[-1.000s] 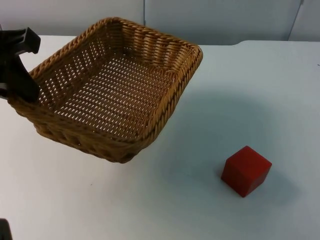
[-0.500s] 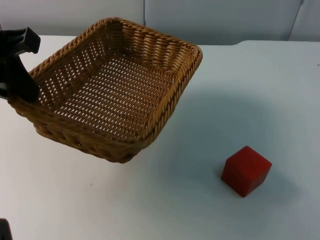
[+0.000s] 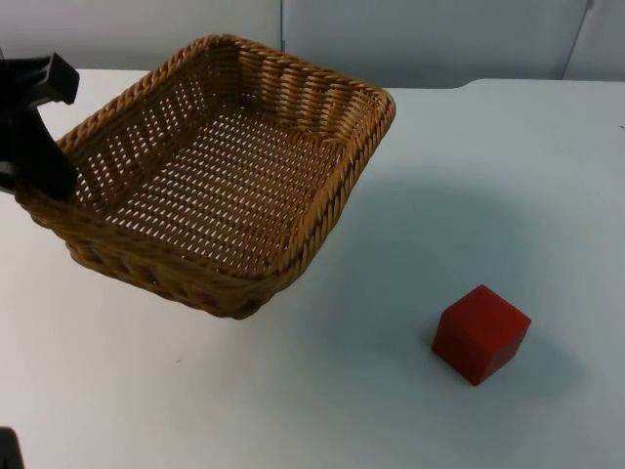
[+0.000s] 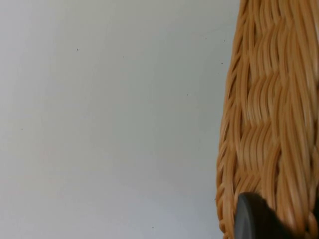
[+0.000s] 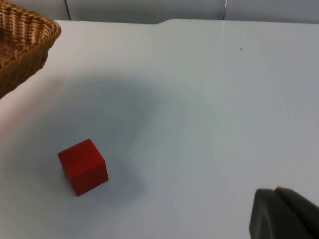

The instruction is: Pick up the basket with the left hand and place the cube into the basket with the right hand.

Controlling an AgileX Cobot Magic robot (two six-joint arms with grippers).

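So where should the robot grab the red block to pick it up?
Probably from straight above, with the fingers closing on two opposite upright faces of the red cube. It sits flat on the white table, turned corner-forward, so the right gripper would need to rotate to match its faces. Nothing stands close beside it; the wicker basket is well away.

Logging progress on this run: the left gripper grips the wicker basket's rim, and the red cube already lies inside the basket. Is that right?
Not quite. The left gripper does grip the wicker basket by its rim, but the red cube is not inside: in the top view it sits on the white table, apart from the basket.
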